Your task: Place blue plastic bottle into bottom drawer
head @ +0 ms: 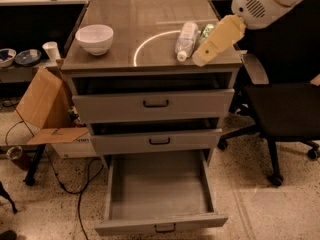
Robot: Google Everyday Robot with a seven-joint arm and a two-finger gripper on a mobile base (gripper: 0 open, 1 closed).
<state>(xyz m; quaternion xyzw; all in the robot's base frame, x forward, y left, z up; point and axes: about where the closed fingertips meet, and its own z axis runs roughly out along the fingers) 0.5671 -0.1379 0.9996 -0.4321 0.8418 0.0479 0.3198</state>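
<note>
**op_helper:** Your blue plastic bottle (186,40) is lying on its side on the cabinet top (125,14), cap pointing at the front edge. It's just beside the gripper (209,48), on the bowl side. The gripper hangs over the front corner of the top, and I honestly can't tell whether it's open or closed from here. The bottom drawer (159,189) is well below the gripper and pulled right out.

**drawer_guy:** Biggest risk imo is that the bottle is a smooth, slim, round cylinder on slick brushed metal. Nudge it off-centre and you'll roll it, either toward the bowl (94,38) or off the front lip. The thin plastic probably flexes too, so a squeeze near the cap end could squirt it out.

**op_helper:** Also watch the green can (206,31). It's wedged right between the bottle and the gripper and partly hidden behind it. Come in from that side and you'll likely knock the can or grab it by mistake, since it's the same round shape, just shorter.

**drawer_guy:** And on the way down, the top drawer (155,104) and middle drawer (159,141) look slightly ajar. Their hard flat fronts stick out under the gripper, so swing wide or the bottle clips an edge and drops short of the drawer.
</note>
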